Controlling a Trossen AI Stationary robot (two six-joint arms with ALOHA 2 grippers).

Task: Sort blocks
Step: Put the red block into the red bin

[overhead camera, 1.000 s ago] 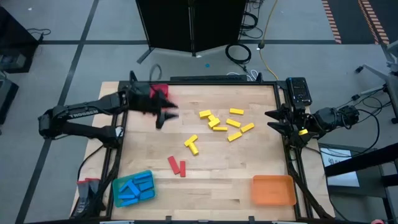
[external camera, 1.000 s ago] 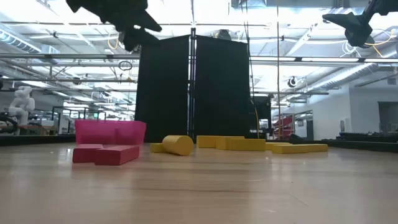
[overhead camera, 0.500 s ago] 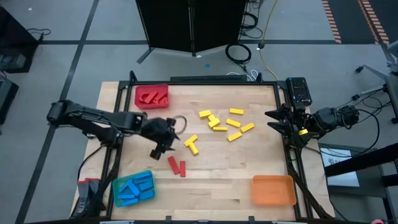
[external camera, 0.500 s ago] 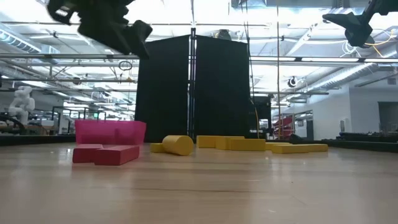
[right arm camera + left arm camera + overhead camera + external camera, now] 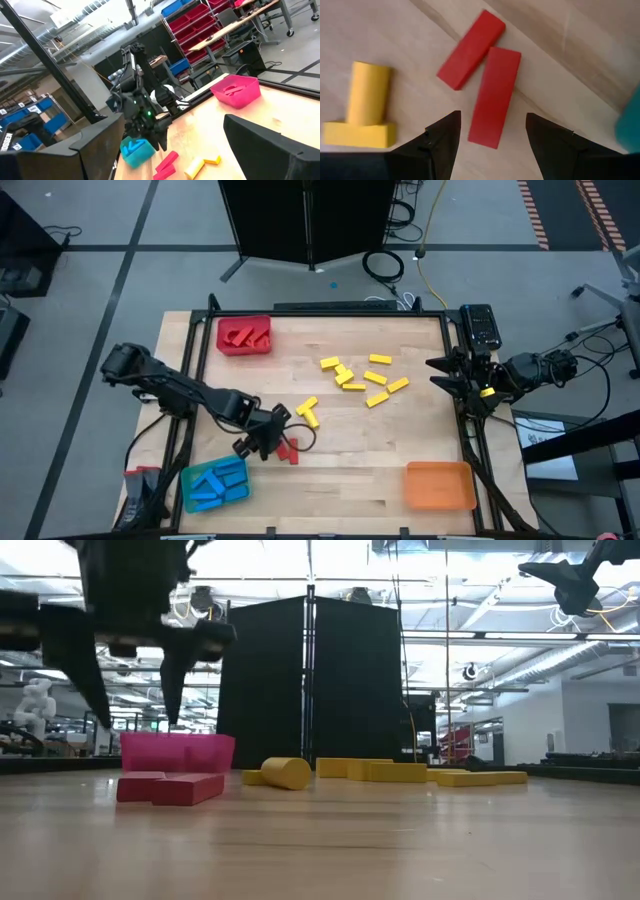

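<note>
Two red blocks (image 5: 471, 49) (image 5: 495, 97) lie flat side by side on the wooden table, left of centre toward the near edge (image 5: 287, 448). My left gripper (image 5: 492, 119) hangs open just above them, pointing down, one finger on each side of one block's end, touching nothing; in the low view, my left gripper (image 5: 138, 720) is above the red blocks (image 5: 170, 787). Several yellow blocks (image 5: 360, 375) lie scattered mid-table. My right gripper (image 5: 440, 375) waits open at the table's right edge, raised.
A red tray (image 5: 245, 337) with red blocks stands far left, a blue tray (image 5: 213, 483) with blue blocks near left, an orange tray (image 5: 438, 485) near right. A yellow cylinder and bar (image 5: 308, 412) lie just right of the red blocks.
My left gripper has swung from beside the red tray toward the table's near edge and come down over the two red blocks, rolling about its own axis and tipping to point down. Its fingers have kept the same gap. The blocks have not moved.
</note>
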